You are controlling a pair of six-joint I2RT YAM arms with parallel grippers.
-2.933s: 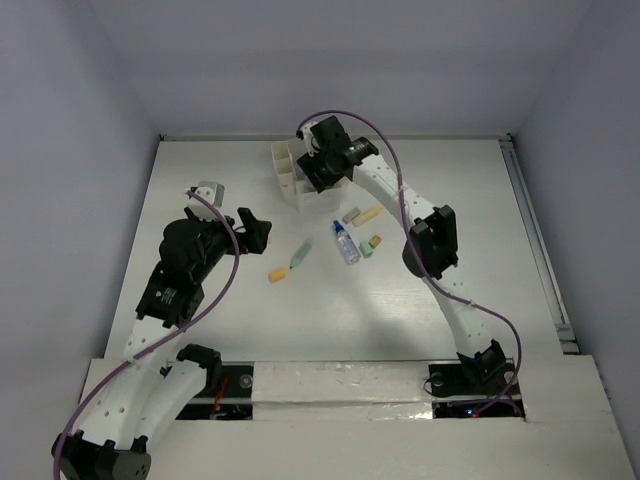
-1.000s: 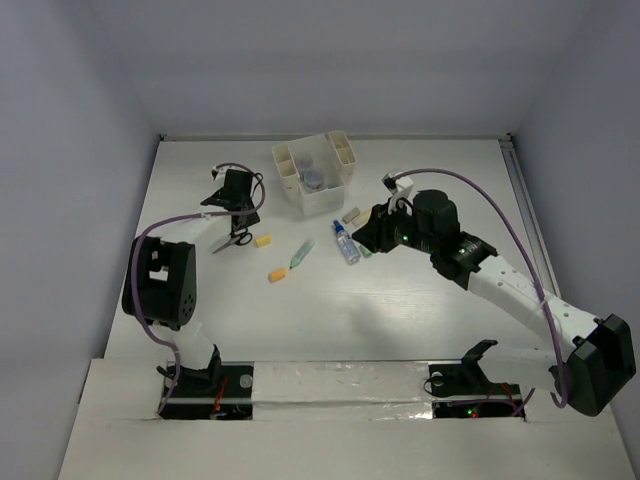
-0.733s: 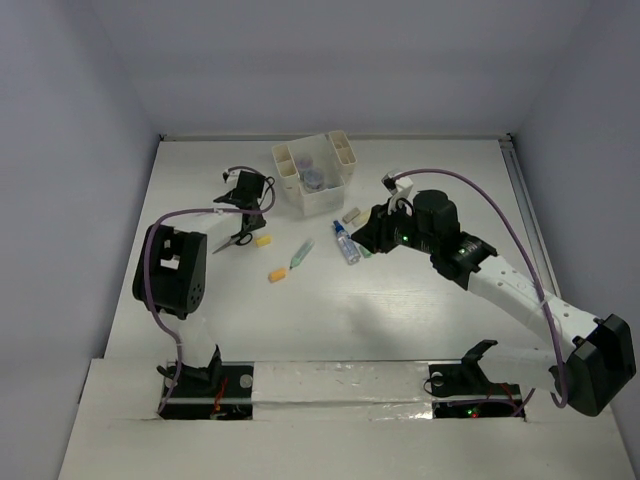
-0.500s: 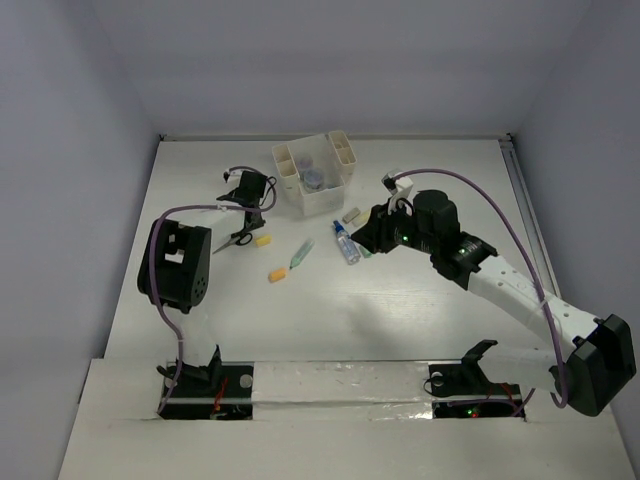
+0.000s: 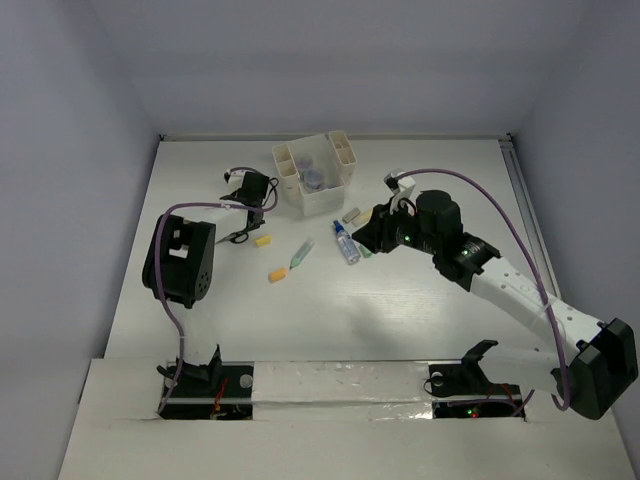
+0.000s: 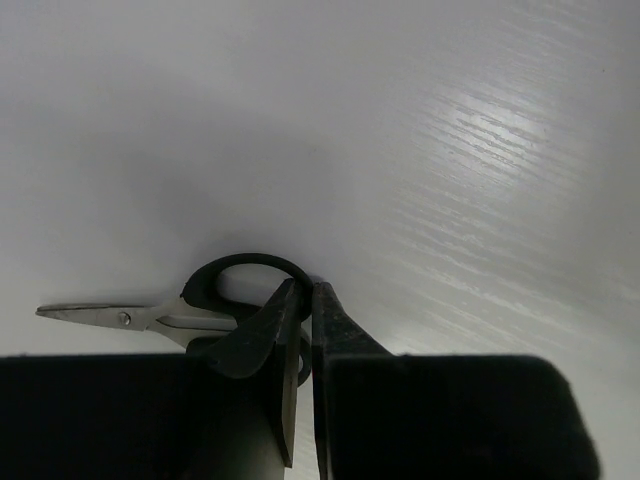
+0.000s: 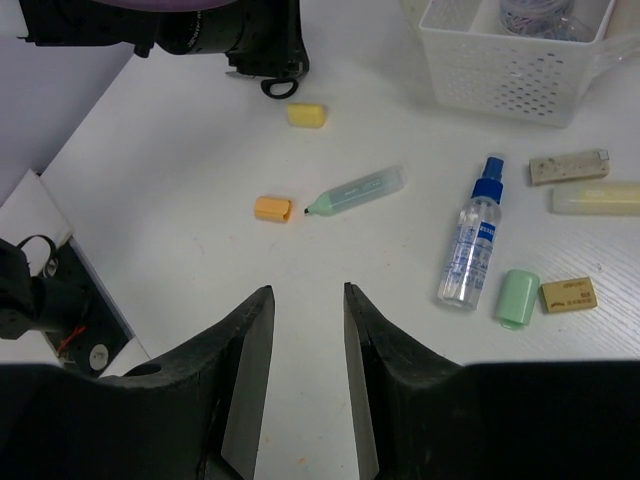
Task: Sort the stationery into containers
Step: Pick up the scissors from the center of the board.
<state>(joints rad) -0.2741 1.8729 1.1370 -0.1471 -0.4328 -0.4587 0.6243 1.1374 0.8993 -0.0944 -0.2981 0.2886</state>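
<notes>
My left gripper (image 6: 306,285) is shut, its jaws pinching the black handle ring of a pair of scissors (image 6: 150,315) that lies on the white table left of the cream-white organizer (image 5: 322,202). A purple jar (image 5: 313,180) sits in one of its compartments. My right gripper (image 7: 307,290) hangs open above the table with nothing between its fingers. Ahead of it lie a light green marker (image 7: 355,192), an orange block (image 7: 273,208), a yellow block (image 7: 306,115) and a blue-capped clear bottle (image 7: 472,245). A green block (image 7: 517,297) lies beside the bottle.
A tan eraser (image 7: 568,294), a grey eraser (image 7: 568,167) and a pale yellow stick (image 7: 595,198) lie right of the bottle. The left arm's black wrist (image 7: 200,30) sits near the yellow block. Walls close in the table at the back and sides.
The left arm has reached out to the scissors and its jaws have closed on the handle ring. The right arm has drawn back from over the organizer and now holds almost still.
</notes>
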